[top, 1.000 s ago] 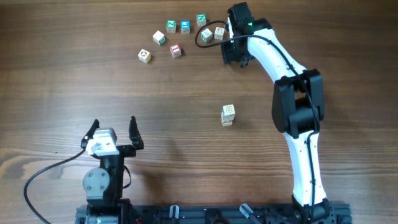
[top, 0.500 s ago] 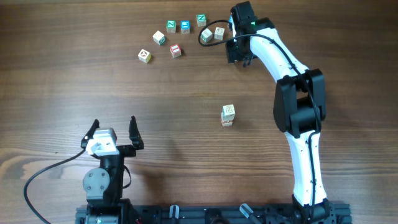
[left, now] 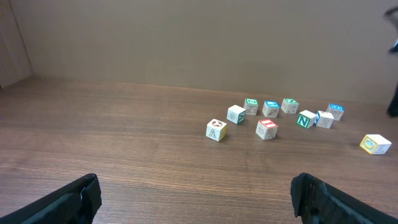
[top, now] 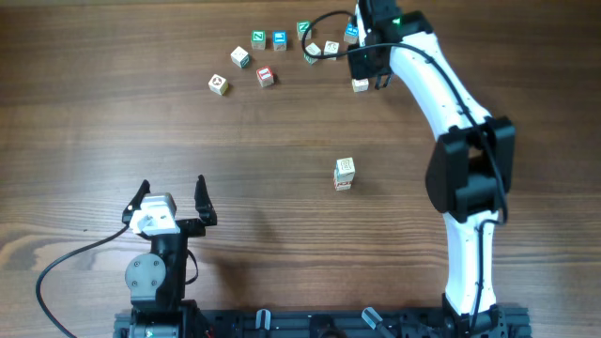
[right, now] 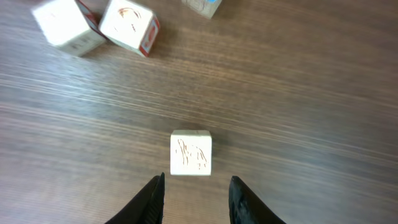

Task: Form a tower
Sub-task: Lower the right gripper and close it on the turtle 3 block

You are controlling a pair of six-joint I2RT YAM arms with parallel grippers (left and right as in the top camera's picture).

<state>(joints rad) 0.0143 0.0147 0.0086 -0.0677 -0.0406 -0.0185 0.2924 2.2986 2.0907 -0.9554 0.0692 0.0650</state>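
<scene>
Nearest, the left gripper [top: 171, 188] stood wide open and empty; mid-table rose the tower [top: 345, 174], upright and alone; farther off to the right, the right gripper [right: 194, 198] hung narrowly parted, holding nothing, a pale cube [right: 191, 152] just beyond its fingertips; loose letter cubes [top: 265, 76] lay scattered to its left.

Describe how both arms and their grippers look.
The right arm has white links, black joints, a green light and a looping cable. The left arm has black joints, a white wrist block and a trailing cable. The left gripper and right gripper have black tapered fingers.
</scene>
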